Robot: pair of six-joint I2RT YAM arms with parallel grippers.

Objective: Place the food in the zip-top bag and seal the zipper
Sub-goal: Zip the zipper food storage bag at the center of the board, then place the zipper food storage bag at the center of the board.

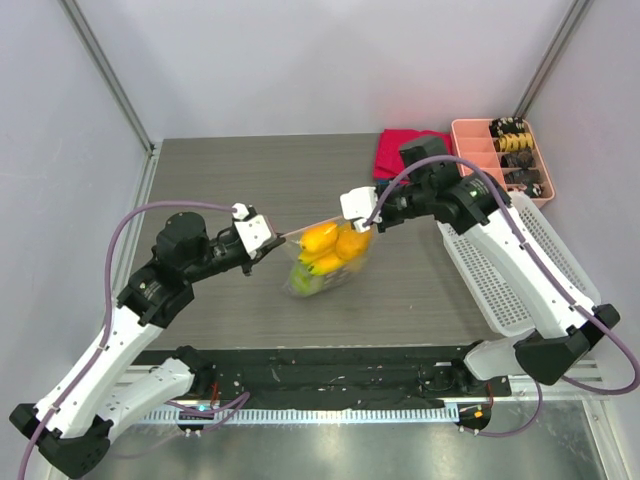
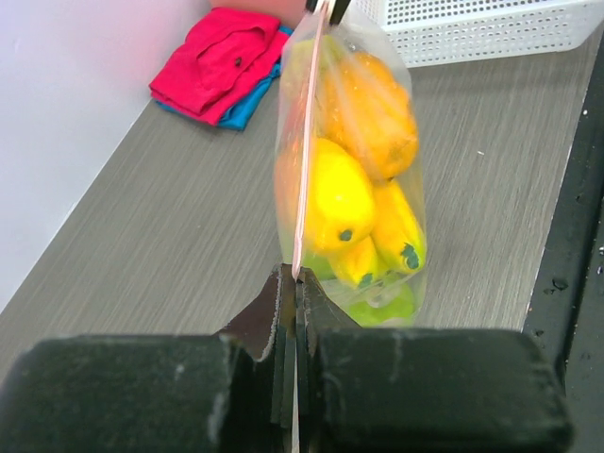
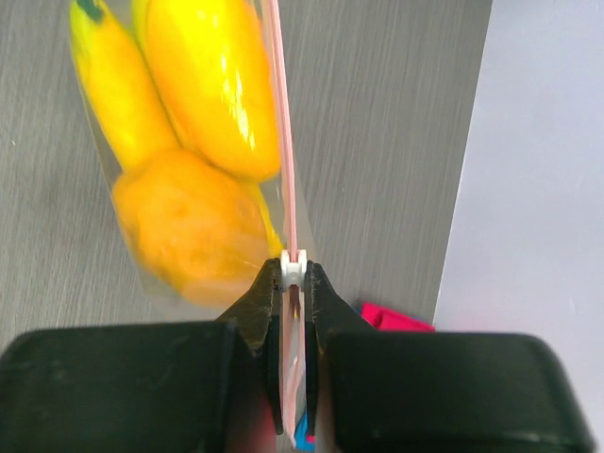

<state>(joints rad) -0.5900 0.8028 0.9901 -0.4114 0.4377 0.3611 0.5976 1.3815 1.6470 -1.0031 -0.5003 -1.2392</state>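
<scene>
Now: zip-top bag [image 1: 322, 262] held hanging over desk [image 1: 420, 290], stretched between both arms so zipper [image 2: 307, 142] is kept taut and straight for sealing. One zipper end is clamped by left gripper [image 2: 294, 279]. Other end, at white slider [image 3: 293, 267], is pinched by right gripper [image 3: 294, 285]. Inside bag, food [image 2: 338, 200] is seen: oranges, yellow bananas, green fruit lowest. Pink strip looks pressed together; sealing judged nearly done.

Grey wood-grain table [image 1: 200, 170]. At far edge, red cloth [image 1: 400, 150] folded over blue one [image 2: 247, 106]; just right, pink compartment tray [image 1: 462, 128] holding dark pieces. Along right side, white mesh basket [image 1: 478, 285].
</scene>
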